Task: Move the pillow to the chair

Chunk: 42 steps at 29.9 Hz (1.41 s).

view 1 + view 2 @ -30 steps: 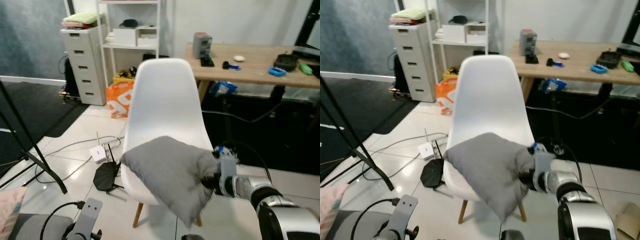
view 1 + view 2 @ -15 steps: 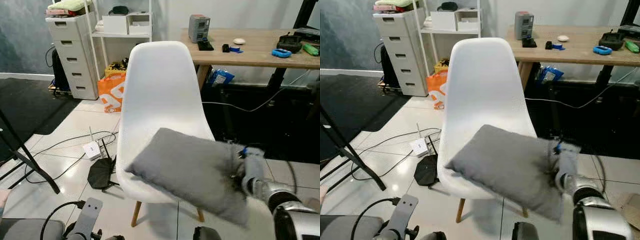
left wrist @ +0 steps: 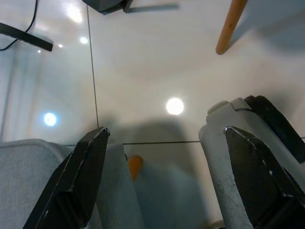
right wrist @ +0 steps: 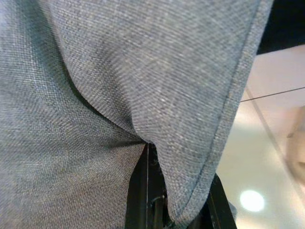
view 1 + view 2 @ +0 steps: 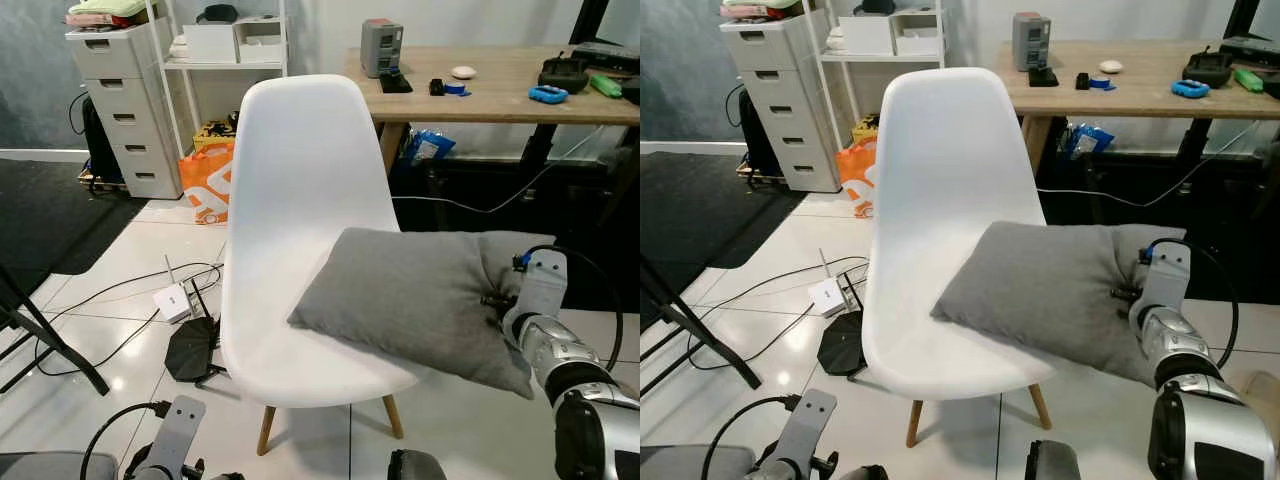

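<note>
The middle of the grey pillow's right side was pinched in the right gripper's (image 5: 497, 303) closed jaws, the rest lying over the white chair's (image 5: 300, 230) right seat edge. Next likely called for releasing it centred; left gripper (image 3: 157, 162) hung wide, idle.

**Pillow on the chair seat, right end overhanging**

You have a grey woven pillow (image 5: 420, 295) lying roughly flat, its left part resting on the seat of the chair (image 5: 300, 220). Its right part sticks out past the seat's right edge, where the right pincer (image 5: 497, 303) pinches a fold of the fabric. The chair is a white moulded shell with a tall rounded back and wooden legs, standing upright on the pale tiled floor.
</note>
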Motion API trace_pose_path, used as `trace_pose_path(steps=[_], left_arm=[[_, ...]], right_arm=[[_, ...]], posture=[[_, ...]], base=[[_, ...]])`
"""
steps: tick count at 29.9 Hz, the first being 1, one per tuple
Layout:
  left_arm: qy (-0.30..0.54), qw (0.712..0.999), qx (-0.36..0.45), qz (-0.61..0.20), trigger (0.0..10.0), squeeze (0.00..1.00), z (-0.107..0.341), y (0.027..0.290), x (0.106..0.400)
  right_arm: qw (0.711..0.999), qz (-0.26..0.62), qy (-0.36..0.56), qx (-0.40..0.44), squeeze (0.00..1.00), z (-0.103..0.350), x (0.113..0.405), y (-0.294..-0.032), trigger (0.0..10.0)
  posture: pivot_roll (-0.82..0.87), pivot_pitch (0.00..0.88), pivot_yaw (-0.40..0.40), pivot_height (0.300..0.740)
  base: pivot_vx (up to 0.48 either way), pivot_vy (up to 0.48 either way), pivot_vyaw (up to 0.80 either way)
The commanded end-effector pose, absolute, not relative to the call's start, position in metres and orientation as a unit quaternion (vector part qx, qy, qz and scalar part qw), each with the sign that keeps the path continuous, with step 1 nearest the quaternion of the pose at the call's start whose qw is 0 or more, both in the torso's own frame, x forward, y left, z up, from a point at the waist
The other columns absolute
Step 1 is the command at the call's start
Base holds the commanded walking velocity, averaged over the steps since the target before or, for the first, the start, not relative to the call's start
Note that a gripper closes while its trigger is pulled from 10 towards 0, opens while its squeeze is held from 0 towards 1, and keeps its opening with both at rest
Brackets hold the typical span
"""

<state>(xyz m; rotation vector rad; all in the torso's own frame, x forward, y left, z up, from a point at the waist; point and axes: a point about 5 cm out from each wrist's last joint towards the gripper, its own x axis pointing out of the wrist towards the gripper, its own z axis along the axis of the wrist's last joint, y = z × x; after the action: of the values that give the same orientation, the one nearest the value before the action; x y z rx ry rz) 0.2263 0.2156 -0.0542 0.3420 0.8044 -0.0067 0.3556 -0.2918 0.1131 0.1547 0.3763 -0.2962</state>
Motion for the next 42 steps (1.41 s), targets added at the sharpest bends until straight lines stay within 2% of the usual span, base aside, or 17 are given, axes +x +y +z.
trace_pose_path(steps=[1, 3, 4, 5, 8, 10, 12, 16, 20, 21, 22, 23, 24, 25, 27, 36, 42], left_arm=[[0.401, 0.899, 0.178, -0.007, 10.0, 0.0, -0.057, 0.222, 0.22], [0.404, 0.897, 0.182, -0.009, 10.0, 0.0, -0.058, 0.225, 0.217], [0.404, 0.897, 0.182, -0.009, 10.0, 0.0, -0.058, 0.225, 0.217], [0.405, 0.896, 0.183, -0.009, 10.0, 0.0, -0.058, 0.226, 0.216], [0.407, 0.894, 0.185, -0.011, 10.0, 0.0, -0.059, 0.228, 0.214], [0.407, 0.894, 0.185, -0.011, 10.0, 0.0, -0.059, 0.228, 0.214], [0.41, 0.892, 0.188, -0.012, 10.0, 0.0, -0.06, 0.229, 0.213], [0.413, 0.891, 0.19, -0.013, 10.0, 0.0, -0.061, 0.229, 0.211], [0.414, 0.89, 0.19, -0.014, 10.0, 0.0, -0.061, 0.229, 0.209], [0.415, 0.889, 0.19, -0.015, 10.0, 0.0, -0.062, 0.229, 0.209], [0.415, 0.889, 0.19, -0.015, 10.0, 0.0, -0.062, 0.229, 0.209], [0.416, 0.889, 0.191, -0.016, 10.0, 0.0, -0.062, 0.228, 0.208], [0.416, 0.889, 0.191, -0.016, 10.0, 0.0, -0.062, 0.228, 0.208], [0.416, 0.889, 0.191, -0.018, 10.0, 0.0, -0.063, 0.227, 0.208], [0.417, 0.888, 0.19, -0.02, 10.0, 0.0, -0.064, 0.227, 0.206], [0.417, 0.89, 0.181, -0.028, 10.0, 0.0, -0.065, 0.222, 0.205], [0.415, 0.893, 0.174, -0.033, 10.0, 0.0, -0.066, 0.211, 0.208]], right_arm=[[0.978, -0.096, 0.144, 0.114, 0.0, 0.127, 0.37, -0.27, 10.0], [0.979, -0.007, 0.14, 0.147, 0.0, 0.128, 0.38, -0.236, 10.0], [0.979, -0.007, 0.14, 0.147, 0.0, 0.128, 0.38, -0.236, 10.0], [0.978, 0.03, 0.139, 0.154, 0.0, 0.128, 0.383, -0.221, 10.0], [0.973, 0.083, 0.141, 0.16, 0.0, 0.129, 0.386, -0.2, 10.0], [0.973, 0.083, 0.141, 0.16, 0.0, 0.129, 0.386, -0.2, 10.0], [0.968, 0.135, 0.153, 0.15, 0.0, 0.127, 0.387, -0.181, 10.0], [0.959, 0.188, 0.173, 0.126, 0.0, 0.121, 0.384, -0.165, 10.0], [0.951, 0.211, 0.201, 0.104, 0.0, 0.113, 0.38, -0.161, 10.0], [0.954, 0.188, 0.215, 0.09, 0.35, 0.108, 0.378, -0.168, 10.0], [0.954, 0.188, 0.215, 0.09, 0.35, 0.108, 0.378, -0.168, 10.0], [0.958, 0.162, 0.222, 0.083, 0.86, 0.105, 0.377, -0.175, 10.0], [0.958, 0.162, 0.222, 0.083, 0.86, 0.105, 0.377, -0.175, 10.0], [0.961, 0.131, 0.227, 0.087, 1.0, 0.102, 0.375, -0.184, 10.0], [0.963, 0.096, 0.23, 0.101, 1.0, 0.101, 0.374, -0.195, 10.0], [0.957, 0.044, 0.278, 0.075, 1.0, 0.099, 0.371, -0.21, 10.0], [0.959, 0.065, 0.255, 0.102, 1.0, 0.125, 0.383, -0.208, 10.0]], posture=[[-0.11, 0.055, 0.029, 0.515], [-0.11, 0.056, 0.036, 0.515], [-0.11, 0.056, 0.036, 0.515], [-0.11, 0.056, 0.04, 0.515], [-0.11, 0.056, 0.048, 0.515], [-0.11, 0.056, 0.048, 0.515], [-0.11, 0.057, 0.055, 0.515], [-0.11, 0.063, 0.058, 0.515], [-0.11, 0.067, 0.06, 0.515], [-0.11, 0.071, 0.06, 0.515], [-0.11, 0.071, 0.06, 0.515], [-0.11, 0.074, 0.062, 0.515], [-0.11, 0.074, 0.062, 0.515], [-0.11, 0.077, 0.063, 0.515], [-0.11, 0.079, 0.064, 0.515], [-0.12, 0.075, 0.048, 0.515], [-0.13, 0.071, 0.043, 0.515]], base=[[0.0, 0.0, 0.0], [0.0, 0.0, 0.0], [0.0, 0.0, 0.0], [0.0, 0.0, 0.0], [0.0, 0.0, 0.0], [0.0, 0.0, 0.0], [0.0, 0.0, 0.0], [0.0, 0.0, 0.0], [0.0, 0.0, 0.0], [0.0, 0.0, 0.0], [0.0, 0.0, 0.0], [0.0, 0.0, 0.0], [0.0, 0.0, 0.0], [0.0, 0.0, 0.0], [0.0, 0.0, 0.0], [0.0, 0.0, 0.0], [0.0, 0.0, 0.0]])
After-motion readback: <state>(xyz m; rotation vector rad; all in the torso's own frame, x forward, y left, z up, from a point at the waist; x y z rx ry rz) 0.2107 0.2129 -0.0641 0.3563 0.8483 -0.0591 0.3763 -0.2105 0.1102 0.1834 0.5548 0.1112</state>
